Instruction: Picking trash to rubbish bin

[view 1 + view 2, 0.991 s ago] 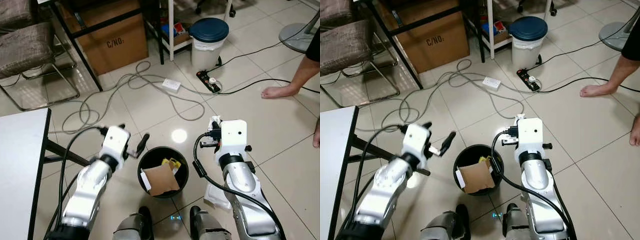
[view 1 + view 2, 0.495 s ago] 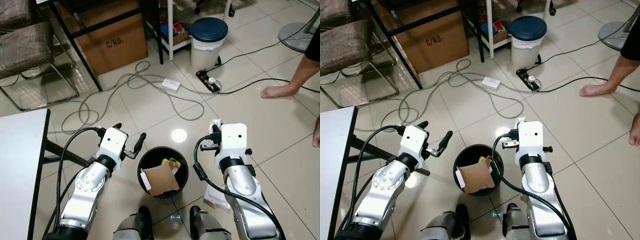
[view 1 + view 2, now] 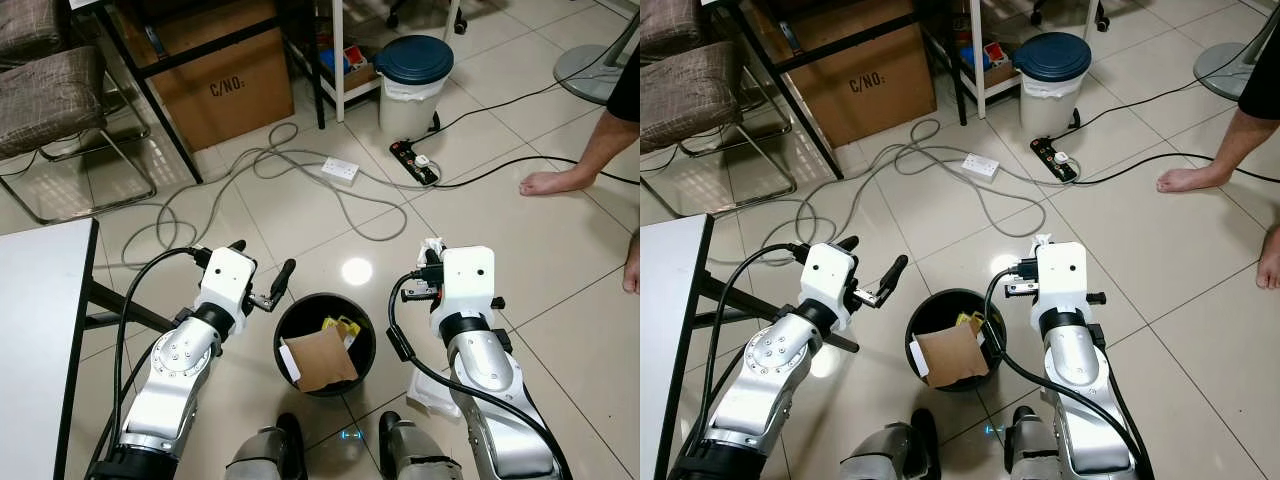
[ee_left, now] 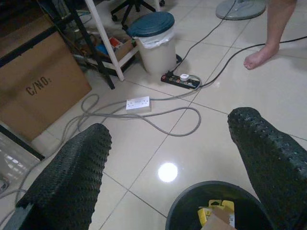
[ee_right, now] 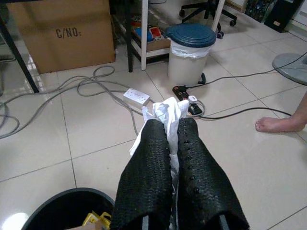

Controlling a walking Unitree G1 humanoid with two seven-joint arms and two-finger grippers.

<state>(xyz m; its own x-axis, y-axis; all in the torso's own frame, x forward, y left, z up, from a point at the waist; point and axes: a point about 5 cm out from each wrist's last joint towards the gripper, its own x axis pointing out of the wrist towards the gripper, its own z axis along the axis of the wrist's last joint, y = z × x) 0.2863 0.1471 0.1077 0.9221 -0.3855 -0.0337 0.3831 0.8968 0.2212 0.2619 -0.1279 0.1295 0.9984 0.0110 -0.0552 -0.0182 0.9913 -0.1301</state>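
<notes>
Your right gripper (image 5: 175, 125) is pinching soft, featherlight white tissue (image 5: 165, 111) mid-wad beside the black bin (image 3: 326, 343), jaws closed; left gripper (image 3: 262, 282) is hovering, jaws spread, empty.

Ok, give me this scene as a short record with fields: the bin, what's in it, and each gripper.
bin: black rubbish bin on the tiled floor between the arms
contents: brown cardboard piece, yellow wrapper
left gripper: open, beside the bin's rim, holding nothing
right gripper: shut on white crumpled tissue, beside the bin, not yet over it
</notes>
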